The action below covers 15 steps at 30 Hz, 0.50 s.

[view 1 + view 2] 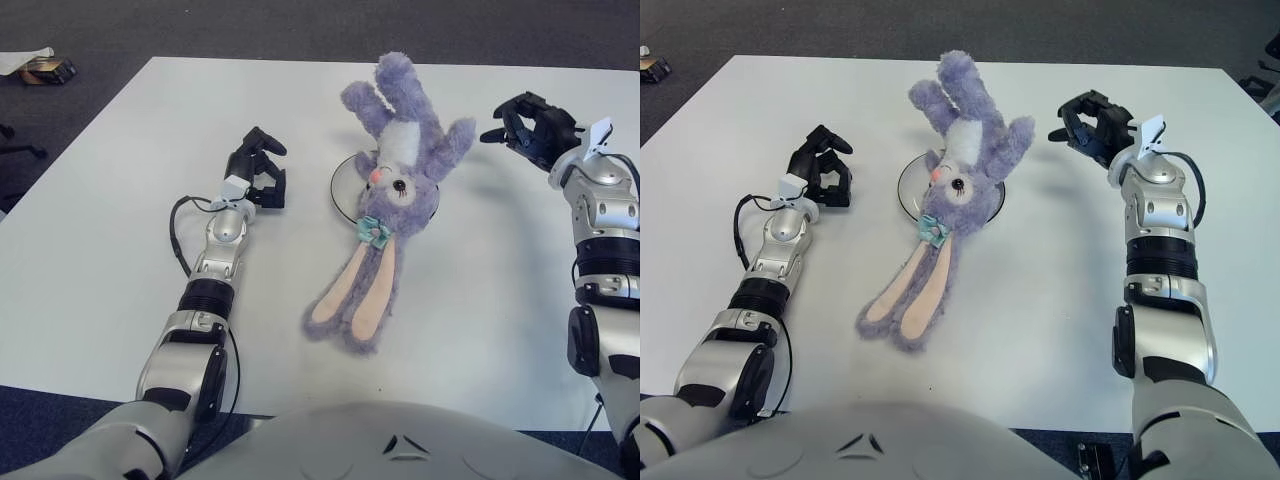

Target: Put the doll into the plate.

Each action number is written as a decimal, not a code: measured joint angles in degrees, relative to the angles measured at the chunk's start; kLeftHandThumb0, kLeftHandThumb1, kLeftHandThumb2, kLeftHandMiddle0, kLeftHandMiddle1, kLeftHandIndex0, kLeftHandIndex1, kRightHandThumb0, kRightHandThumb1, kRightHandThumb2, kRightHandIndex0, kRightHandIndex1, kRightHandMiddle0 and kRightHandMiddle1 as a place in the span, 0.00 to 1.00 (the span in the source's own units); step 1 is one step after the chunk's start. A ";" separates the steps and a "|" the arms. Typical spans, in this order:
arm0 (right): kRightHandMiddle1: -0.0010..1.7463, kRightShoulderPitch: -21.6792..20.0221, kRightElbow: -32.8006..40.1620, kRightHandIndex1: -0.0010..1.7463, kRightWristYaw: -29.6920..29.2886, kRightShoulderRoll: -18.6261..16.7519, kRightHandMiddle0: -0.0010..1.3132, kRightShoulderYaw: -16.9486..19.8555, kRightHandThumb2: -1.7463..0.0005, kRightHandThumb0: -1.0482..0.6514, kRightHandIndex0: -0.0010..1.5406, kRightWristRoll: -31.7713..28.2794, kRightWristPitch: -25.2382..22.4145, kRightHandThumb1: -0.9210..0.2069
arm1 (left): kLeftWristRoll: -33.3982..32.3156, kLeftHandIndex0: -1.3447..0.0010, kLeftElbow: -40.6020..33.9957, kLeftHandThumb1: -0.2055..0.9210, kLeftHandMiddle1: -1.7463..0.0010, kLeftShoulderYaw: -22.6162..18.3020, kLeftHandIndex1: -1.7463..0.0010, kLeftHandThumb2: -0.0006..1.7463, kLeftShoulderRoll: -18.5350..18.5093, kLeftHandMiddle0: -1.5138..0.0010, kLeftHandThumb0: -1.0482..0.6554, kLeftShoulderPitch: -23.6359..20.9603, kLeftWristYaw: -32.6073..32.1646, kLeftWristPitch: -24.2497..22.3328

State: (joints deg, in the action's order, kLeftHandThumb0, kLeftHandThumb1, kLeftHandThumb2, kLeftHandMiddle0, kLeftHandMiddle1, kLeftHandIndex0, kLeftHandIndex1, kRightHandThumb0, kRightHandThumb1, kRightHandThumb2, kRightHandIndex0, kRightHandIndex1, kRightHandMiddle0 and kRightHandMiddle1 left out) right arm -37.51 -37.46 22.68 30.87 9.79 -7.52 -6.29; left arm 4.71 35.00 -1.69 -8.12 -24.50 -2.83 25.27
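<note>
**Purple doll lying over the plate, both hands off it**

Fingers (pixel 1072 118) of the right hand (pixel 528 128) are curling loosely inward and gripping nothing, with open table showing between them and the doll's nearest paw. That hand is showing to the right of the doll (pixel 385 190), near its outstretched arm, while its forearm is running back toward the robot along the right side of the table (pixel 110 200), wrist bent so the dark fingers are pointing toward the doll.

The left hand (pixel 258 168) is showing to the left of the plate (pixel 342 188), clear of it, its fingers drawn into a half-closed curl around nothing, and its arm is stretching forward across the white surface with a black cable looping beside the wrist.

The doll, a purple rabbit with a white belly and a teal bow, is lying on its back, its head and chest covering most of the plate so that only the plate's left side and a bit of its right rim are peeking out. Its long pink-lined ears are trailing off the plate toward the robot, and its legs are pointing away toward the table's far edge.
</note>
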 measured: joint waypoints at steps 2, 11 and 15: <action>0.99 -1.42 -4.86 0.66 0.49 0.01 0.18 0.22 0.67 0.41 0.28 -0.05 1.52 0.05 | -0.14 0.67 0.41 0.36 0.00 -0.03 0.00 0.84 -0.01 0.51 0.61 0.25 0.38 0.01; 0.99 -2.63 -12.20 0.69 1.97 -0.76 0.21 1.93 0.60 0.40 0.30 -0.38 8.04 0.12 | -0.77 0.68 1.65 0.37 0.00 -0.19 0.00 0.84 -0.43 0.52 0.61 0.63 1.20 0.51; 1.00 -2.31 -12.32 0.78 0.47 -2.40 0.24 3.24 0.52 0.50 0.33 -1.03 10.94 0.24 | -1.46 0.68 2.03 0.37 0.00 -0.40 0.00 0.84 -0.57 0.52 0.61 0.68 1.50 0.97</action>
State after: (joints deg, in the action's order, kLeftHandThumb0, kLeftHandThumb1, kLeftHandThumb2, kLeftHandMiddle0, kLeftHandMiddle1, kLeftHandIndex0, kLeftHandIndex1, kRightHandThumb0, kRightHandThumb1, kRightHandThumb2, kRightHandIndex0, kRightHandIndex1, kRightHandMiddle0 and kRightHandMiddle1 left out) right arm -39.82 -49.78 23.15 28.46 13.03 -8.55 4.65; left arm 3.25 37.03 -2.09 -8.69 -23.82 -1.34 26.25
